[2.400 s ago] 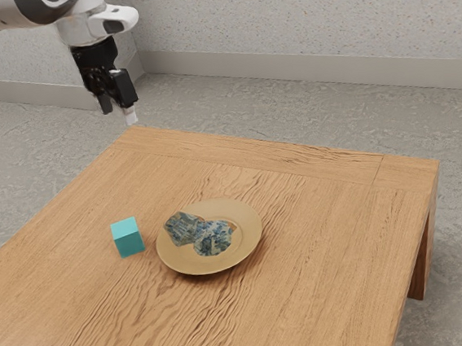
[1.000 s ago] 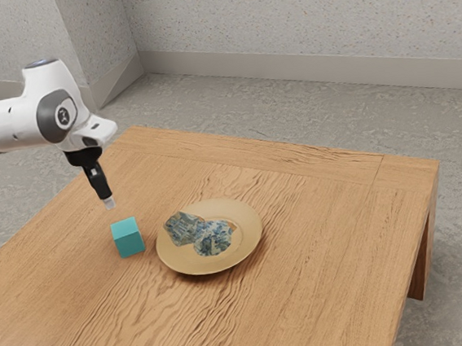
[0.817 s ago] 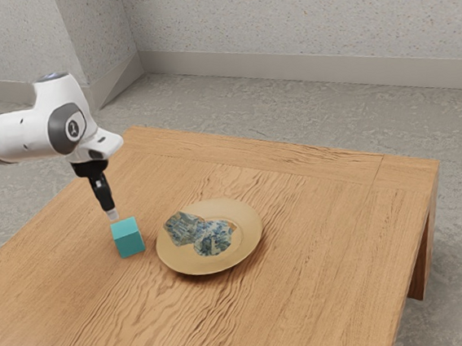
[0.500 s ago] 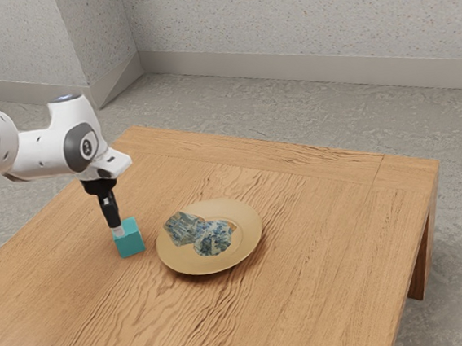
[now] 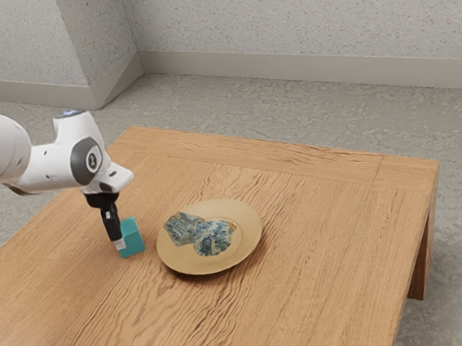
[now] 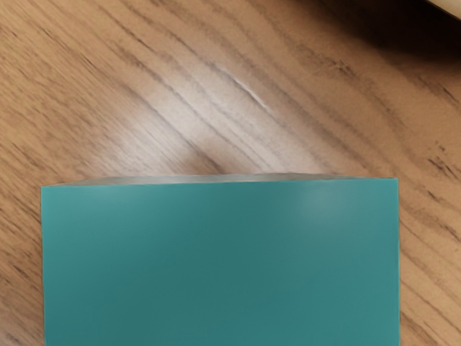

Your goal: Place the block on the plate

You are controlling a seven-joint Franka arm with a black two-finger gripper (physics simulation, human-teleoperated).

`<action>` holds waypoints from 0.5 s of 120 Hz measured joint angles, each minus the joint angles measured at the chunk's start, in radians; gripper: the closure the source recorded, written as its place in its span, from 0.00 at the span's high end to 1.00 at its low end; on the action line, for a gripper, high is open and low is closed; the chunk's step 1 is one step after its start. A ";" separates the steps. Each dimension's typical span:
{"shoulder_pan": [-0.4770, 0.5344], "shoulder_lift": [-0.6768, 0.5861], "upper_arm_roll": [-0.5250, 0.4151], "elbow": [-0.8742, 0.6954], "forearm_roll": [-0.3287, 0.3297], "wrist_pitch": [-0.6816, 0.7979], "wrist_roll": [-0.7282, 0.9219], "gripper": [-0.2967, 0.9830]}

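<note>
My black gripper [image 5: 121,241] is down at the teal block [image 5: 133,239] on the wooden table, overlapping the block's side toward the exterior view's left. Whether it grips the block cannot be made out, as the block's far side is hidden. In the wrist view the block [image 6: 220,267] lies large and close under the hand. A round tan plate [image 5: 250,243] with a blue-grey patterned middle rests a short way from the block, toward the exterior view's right. The plate's rim [image 6: 451,6] also enters a corner of the wrist view.
The wooden table [image 5: 303,240] carries the block and the plate, which stand apart with a narrow strip of wood between them. Its far edge runs before a grey floor [image 5: 290,110] and a speckled wall [image 5: 298,19].
From above the far corner of the table, my hand has come over to the block and sunk down beside it, lower than half a second ago. Block and plate have not moved.
</note>
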 joint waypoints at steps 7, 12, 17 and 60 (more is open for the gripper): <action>0.000 0.001 0.003 0.000 -0.003 0.001 0.006 0.67; 0.000 0.001 0.004 0.000 -0.004 0.001 0.010 0.64; 0.000 0.001 0.005 0.000 -0.005 0.001 0.014 0.61; -0.003 -0.017 0.017 0.001 -0.011 0.003 0.041 0.52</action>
